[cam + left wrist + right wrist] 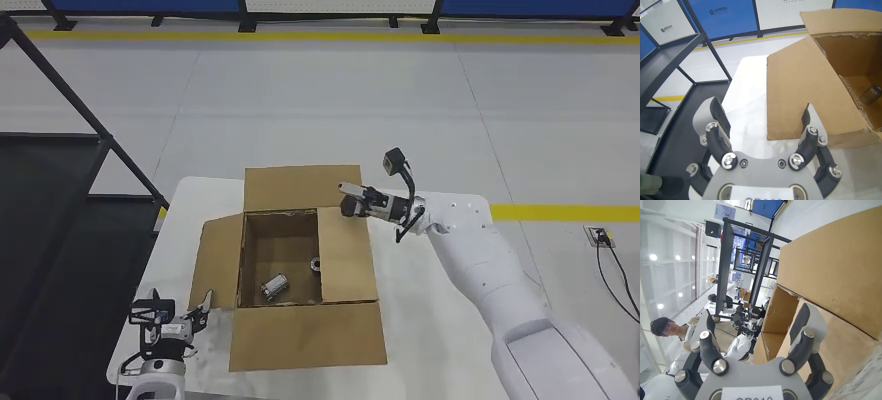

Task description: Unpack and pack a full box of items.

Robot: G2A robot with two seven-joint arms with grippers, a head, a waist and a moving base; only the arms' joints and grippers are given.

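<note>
An open cardboard box (262,236) stands in the middle of the white table with all its flaps folded outward except the right one, which lies over part of the opening. On its floor lie a small dark jar (274,287) and a smaller round item (315,264). The left gripper (200,312) hovers low at the table's front left corner, just outside the box's left flap (800,94), open and empty (762,115). Its wrist view looks into the box at the jar (869,94). The right gripper (345,197) hangs open and empty (755,323) at the box's far right corner, one finger (802,321) close to the flap edge (829,275).
A black metal shelf rack (60,250) stands close to the table's left side. Bare tabletop (430,330) lies to the right of the box and in a strip in front of it.
</note>
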